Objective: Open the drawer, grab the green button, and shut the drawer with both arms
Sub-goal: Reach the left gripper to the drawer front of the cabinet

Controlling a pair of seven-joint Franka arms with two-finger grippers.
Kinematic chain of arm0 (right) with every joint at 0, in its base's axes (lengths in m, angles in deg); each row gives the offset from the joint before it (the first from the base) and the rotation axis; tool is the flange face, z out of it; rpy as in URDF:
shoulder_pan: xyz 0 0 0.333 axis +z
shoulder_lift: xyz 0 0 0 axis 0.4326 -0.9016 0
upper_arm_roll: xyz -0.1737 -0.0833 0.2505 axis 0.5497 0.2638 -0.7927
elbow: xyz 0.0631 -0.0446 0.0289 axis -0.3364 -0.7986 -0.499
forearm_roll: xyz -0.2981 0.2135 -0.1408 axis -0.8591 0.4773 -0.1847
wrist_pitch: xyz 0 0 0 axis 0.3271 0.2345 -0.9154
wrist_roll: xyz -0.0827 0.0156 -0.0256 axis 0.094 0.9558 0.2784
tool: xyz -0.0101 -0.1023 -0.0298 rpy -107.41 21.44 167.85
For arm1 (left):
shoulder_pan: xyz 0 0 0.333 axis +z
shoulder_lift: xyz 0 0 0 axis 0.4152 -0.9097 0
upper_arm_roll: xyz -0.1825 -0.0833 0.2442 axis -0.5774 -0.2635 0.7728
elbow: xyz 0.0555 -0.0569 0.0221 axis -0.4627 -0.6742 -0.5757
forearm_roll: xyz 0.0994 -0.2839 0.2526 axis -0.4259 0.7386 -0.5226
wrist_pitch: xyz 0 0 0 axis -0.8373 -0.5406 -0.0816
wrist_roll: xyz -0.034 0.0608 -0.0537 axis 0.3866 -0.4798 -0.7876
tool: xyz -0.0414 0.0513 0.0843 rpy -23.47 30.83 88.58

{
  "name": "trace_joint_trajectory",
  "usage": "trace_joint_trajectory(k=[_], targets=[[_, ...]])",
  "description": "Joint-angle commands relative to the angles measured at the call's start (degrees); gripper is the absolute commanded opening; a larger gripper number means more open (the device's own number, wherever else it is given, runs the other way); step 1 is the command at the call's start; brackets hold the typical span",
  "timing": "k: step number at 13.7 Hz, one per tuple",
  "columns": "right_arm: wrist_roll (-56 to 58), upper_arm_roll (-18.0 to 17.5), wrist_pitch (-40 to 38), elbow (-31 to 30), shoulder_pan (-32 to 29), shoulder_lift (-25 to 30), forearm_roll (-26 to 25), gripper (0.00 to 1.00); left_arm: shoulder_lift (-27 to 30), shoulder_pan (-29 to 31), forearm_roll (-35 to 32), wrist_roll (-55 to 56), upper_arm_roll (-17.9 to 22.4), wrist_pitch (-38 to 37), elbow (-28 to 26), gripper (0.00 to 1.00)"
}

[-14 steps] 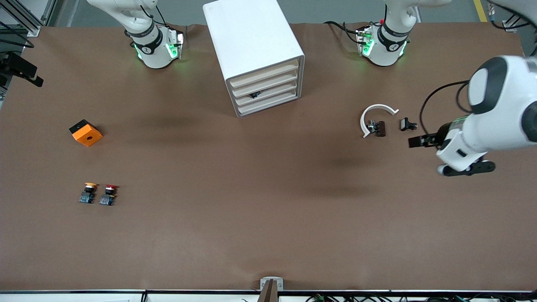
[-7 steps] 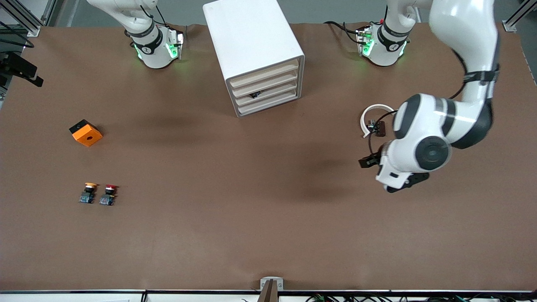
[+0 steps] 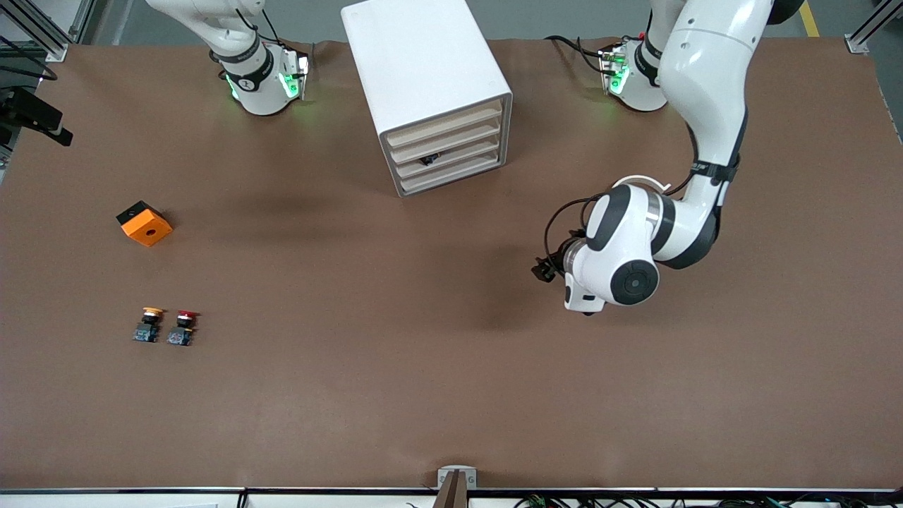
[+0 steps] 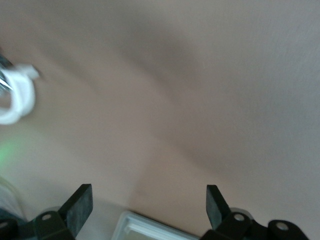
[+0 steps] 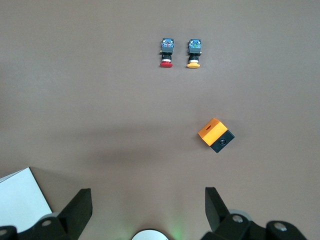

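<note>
The white four-drawer cabinet (image 3: pixel 423 70) stands between the two arm bases. Its third drawer (image 3: pixel 458 155) is shut, with a small dark thing at its front. The green-capped button is hidden. My left gripper (image 3: pixel 541 271) hangs open and empty over bare table, nearer the front camera than the cabinet and toward the left arm's end. In the left wrist view its gripper (image 4: pixel 148 205) frames a corner of the cabinet (image 4: pixel 145 231). My right gripper (image 5: pixel 148 207) is open and empty, high over the table. It shows in the front view.
An orange and black box (image 3: pixel 144 223) (image 5: pixel 216 135), a yellow-capped button (image 3: pixel 149 324) (image 5: pixel 194 52) and a red-capped button (image 3: pixel 183 328) (image 5: pixel 166 52) lie toward the right arm's end. A white ring part (image 3: pixel 638 182) (image 4: pixel 17 97) lies partly under the left arm.
The left arm has swung in from its end of the table toward the middle and now covers the white ring and small black parts. Nothing else has moved.
</note>
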Motion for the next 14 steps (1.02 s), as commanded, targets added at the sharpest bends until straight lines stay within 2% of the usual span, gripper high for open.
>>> trace_joint_trajectory(k=[1,5,7,12,14], targets=[[0.24,-0.27,0.13,-0.32,-0.18,1.01,0.00,1.00,-3.87,-0.14,7.43,4.86,0.26,-1.01,1.99,1.00],[0.68,-0.19,0.13,-0.32,-0.27,0.92,-0.09,1.00,-9.14,-0.49,10.17,20.92,-0.79,-3.90,2.87,1.00],[0.77,-0.18,0.13,-0.32,-0.36,1.01,0.00,1.00,-11.25,-0.23,14.55,28.66,-0.88,-7.06,2.87,1.00],[0.85,-0.01,0.13,-0.32,-0.45,0.92,-0.09,1.00,-13.36,-0.22,24.49,41.95,-1.06,-14.01,2.87,1.00],[0.85,-0.01,0.13,-0.32,-0.45,0.92,0.00,1.00,-13.90,-0.31,25.82,45.74,-1.32,-15.25,2.78,1.00]])
